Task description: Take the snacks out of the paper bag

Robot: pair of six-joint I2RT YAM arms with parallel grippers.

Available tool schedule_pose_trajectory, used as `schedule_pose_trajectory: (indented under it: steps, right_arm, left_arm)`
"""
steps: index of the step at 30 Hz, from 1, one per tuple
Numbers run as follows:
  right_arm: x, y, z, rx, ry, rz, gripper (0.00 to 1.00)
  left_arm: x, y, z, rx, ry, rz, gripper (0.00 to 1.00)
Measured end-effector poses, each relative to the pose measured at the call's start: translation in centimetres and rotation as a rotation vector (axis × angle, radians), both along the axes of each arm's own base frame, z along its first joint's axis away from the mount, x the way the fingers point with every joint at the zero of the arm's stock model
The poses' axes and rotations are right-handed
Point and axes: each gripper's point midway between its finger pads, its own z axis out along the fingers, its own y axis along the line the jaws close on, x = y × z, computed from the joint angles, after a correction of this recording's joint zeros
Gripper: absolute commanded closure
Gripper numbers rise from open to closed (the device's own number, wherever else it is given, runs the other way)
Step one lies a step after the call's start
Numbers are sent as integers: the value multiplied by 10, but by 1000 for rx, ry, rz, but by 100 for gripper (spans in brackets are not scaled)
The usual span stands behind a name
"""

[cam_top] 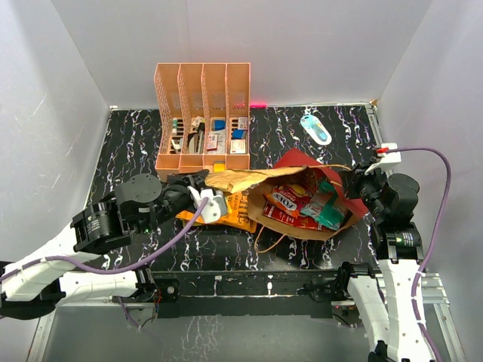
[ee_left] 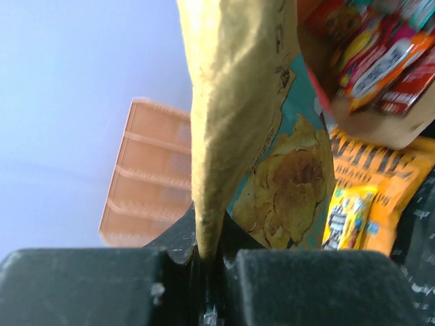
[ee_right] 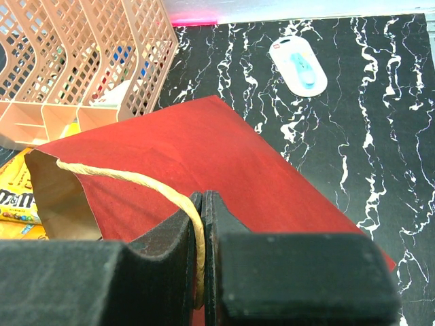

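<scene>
The paper bag (cam_top: 306, 161) lies open on the black table, dark red outside (ee_right: 204, 149), brown kraft inside. My right gripper (cam_top: 353, 185) is shut on its thin loop handle (ee_right: 129, 178) at the bag's right side, the handle pinched between the fingers (ee_right: 204, 224). My left gripper (cam_top: 198, 184) is shut on the end of the mustard-gold chip bag (cam_top: 241, 179), which hangs from its jaws (ee_left: 207, 252) at the bag's left mouth. A red chip bag (cam_top: 289, 200) and a teal-white packet (cam_top: 329, 213) lie inside. A flat orange packet (cam_top: 235, 216) lies on the table below the chip bag.
A peach slotted organiser (cam_top: 202, 113) with small items stands at the back left, close behind the left gripper. A light-blue-and-white oval packet (cam_top: 315, 128) lies at the back right. The bag's other loop handle (cam_top: 264, 238) trails toward the front edge.
</scene>
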Motion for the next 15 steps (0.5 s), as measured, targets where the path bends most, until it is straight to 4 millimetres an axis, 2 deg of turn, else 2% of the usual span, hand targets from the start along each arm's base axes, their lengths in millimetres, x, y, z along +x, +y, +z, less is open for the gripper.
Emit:
schedule_pose_trajectory:
  steps: [4,7,15]
  right_arm:
    - [0,1,0,0,0,3,92]
    - [0,1,0,0,0,5,92]
    - [0,3,0,-1,-1,9,92]
  left_arm:
    - [18,31,-11,101,-38,170,100]
    - [27,48,-26,176,-57,269,100]
    - [39,80,-75,403,-129,392,100]
